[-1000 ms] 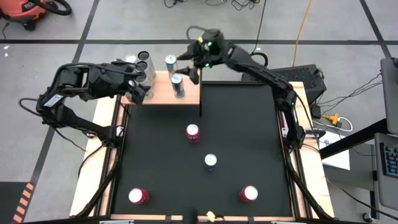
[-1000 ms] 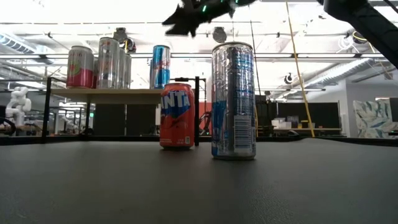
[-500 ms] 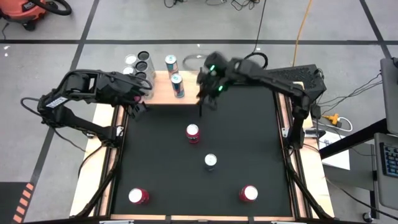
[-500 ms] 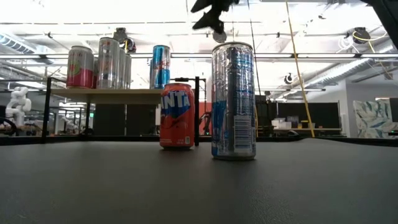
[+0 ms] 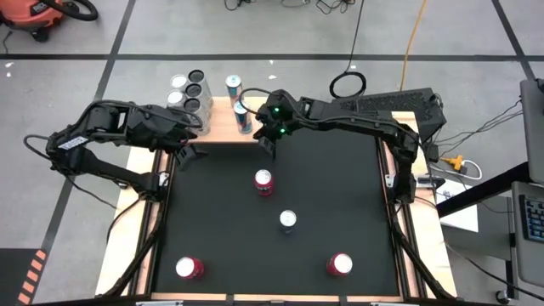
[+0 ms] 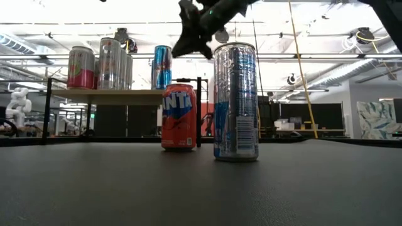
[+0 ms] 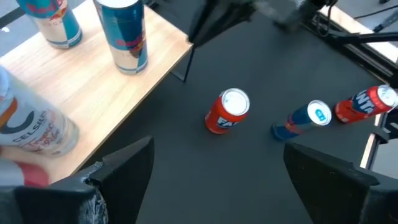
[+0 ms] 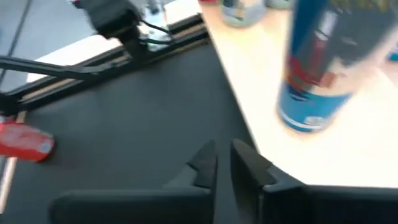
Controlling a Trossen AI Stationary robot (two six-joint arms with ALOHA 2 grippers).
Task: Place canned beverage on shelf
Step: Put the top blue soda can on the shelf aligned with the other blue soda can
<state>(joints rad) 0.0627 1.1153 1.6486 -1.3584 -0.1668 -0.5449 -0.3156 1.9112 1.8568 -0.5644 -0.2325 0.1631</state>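
Note:
The pale wood shelf [image 5: 223, 124] stands at the table's far left and carries several cans, among them two blue ones [image 5: 241, 113] [image 7: 127, 37]. On the black mat an orange Fanta can [image 5: 263, 181] and a silver-blue can [image 5: 288, 220] stand upright. My right gripper [image 5: 267, 143] [image 8: 222, 158] hangs shut and holding nothing above the mat, just off the shelf's near right corner and next to the nearer blue can [image 8: 320, 68]. My left gripper [image 5: 189, 146] [image 7: 219, 150] is open over the shelf's near left corner and points toward the Fanta can [image 7: 227, 112].
Two red cans [image 5: 189, 268] [image 5: 340, 264] stand near the table's front edge. In the low view the tall silver-blue can [image 6: 235, 100] and the Fanta can [image 6: 179, 117] stand in front of the shelf [image 6: 113, 94]. Open mat lies between the cans.
My right gripper has left the shelf's far right side, come down toward the near edge past the shelf's right end, rolled, and shut with nothing in it. My left gripper has drawn back a little from the shelf's cans, toward the near left, and sunk. No can has moved.

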